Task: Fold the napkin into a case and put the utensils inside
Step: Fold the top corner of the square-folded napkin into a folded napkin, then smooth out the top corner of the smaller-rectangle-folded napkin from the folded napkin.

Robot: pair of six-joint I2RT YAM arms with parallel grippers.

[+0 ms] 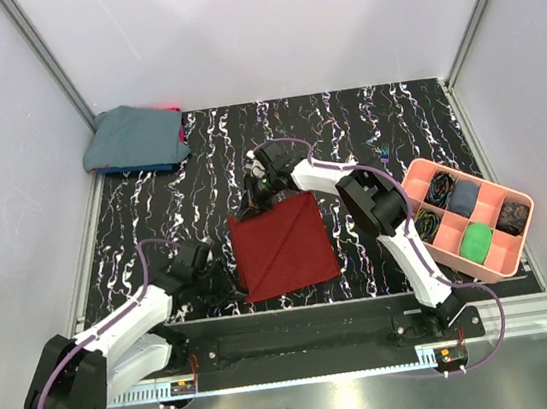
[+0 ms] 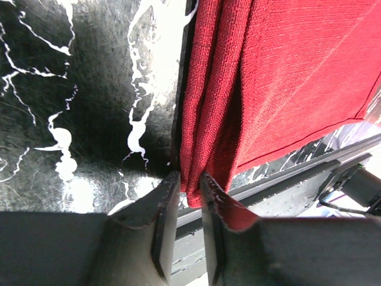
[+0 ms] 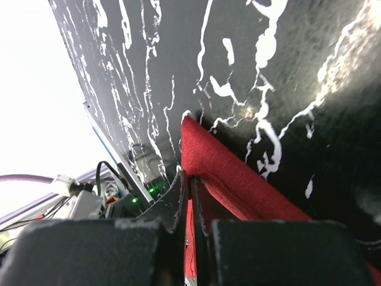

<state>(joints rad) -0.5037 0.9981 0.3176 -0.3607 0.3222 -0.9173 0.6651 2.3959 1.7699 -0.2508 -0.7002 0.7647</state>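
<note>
Top external view: the napkin (image 1: 287, 248) lies near the middle of the counter (image 1: 375, 131), close to the near edge between the two arms. It is a roughly square red patch turned slightly off the counter's lines. Being about as wide as it is deep, it has no real long axis. The clearest line on it is a diagonal crease from its far right corner to its near left corner.

Everything turns on its left edge, which runs near to far, with a claw at each end. The left claw (image 1: 228, 289) is at the near left corner. Its wrist view shows the fingers drawn close together, with the gathered layers of that corner hanging down between them, so I take it for a pinch on the cloth. The right claw (image 1: 253, 203) reaches across to the far left corner, and its own view shows it shut tight on the folded red edge.

From both claws the body of the cloth spreads away to the right. I would guess the next fold has to carry that left edge rightward over the rest, to make a narrower strip running near to far.

I cannot spot the utensils in any view. The pink tray (image 1: 510, 256), well off to the right, shows only small bundles.
</note>
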